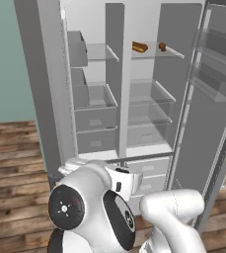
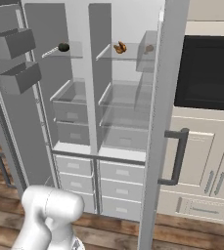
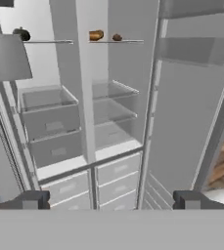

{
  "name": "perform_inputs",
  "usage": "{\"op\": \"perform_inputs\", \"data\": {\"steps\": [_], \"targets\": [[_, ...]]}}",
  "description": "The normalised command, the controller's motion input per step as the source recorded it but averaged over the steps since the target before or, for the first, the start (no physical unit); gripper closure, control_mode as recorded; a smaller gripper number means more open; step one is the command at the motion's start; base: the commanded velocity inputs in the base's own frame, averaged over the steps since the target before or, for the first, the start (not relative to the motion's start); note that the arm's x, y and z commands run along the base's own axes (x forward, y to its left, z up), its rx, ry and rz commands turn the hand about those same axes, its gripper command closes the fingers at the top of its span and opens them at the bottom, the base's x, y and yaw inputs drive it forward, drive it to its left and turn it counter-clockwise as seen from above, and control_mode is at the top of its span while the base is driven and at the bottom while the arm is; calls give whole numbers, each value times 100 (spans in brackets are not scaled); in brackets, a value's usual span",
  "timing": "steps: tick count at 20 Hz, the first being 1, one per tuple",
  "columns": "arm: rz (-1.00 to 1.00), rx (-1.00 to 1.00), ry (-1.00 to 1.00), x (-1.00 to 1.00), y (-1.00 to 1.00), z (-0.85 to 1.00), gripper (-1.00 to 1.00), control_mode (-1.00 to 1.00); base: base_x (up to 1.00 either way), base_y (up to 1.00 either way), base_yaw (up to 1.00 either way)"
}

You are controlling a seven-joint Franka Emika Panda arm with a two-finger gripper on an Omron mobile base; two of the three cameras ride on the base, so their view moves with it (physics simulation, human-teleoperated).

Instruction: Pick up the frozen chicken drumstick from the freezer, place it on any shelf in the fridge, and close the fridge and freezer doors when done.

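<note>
Between my fingertips [image 3: 33, 199] nothing is held: the gripper [image 3: 111, 200] stands spread as wide as it goes, touching nothing, facing the open cabinet from well back. Far above and ahead of it, the drumstick [image 3: 96, 35] lies on the top glass shelf [image 3: 128, 41] of the right compartment [image 3: 123, 88], beside a small brown item [image 3: 117, 37]. Left compartment's [image 3: 45, 97] top shelf carries a dark round item [image 3: 21, 34]. Both doors [image 3: 191, 112] stand open.

grey fridge [image 2: 128, 105], brown drumstick [image 1: 139, 47], wood-plank floor [image 1: 16, 163]
</note>
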Motion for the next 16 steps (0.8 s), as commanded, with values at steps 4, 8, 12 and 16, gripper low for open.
{"op": "perform_inputs", "data": {"steps": [4, 8, 12, 16], "targets": [[-29, 1, -17, 92, 100, -27, -100, -100, 0, 0, 0], [-29, -4, -10, 98, 100, -24, -100, -100, 0, 0, 0], [-29, -10, -1, 69, 100, -31, -100, -100, 0, 0, 0], [-12, -8, 0, 49, 52, -54, -100, -100, 0, 0, 0]]}}
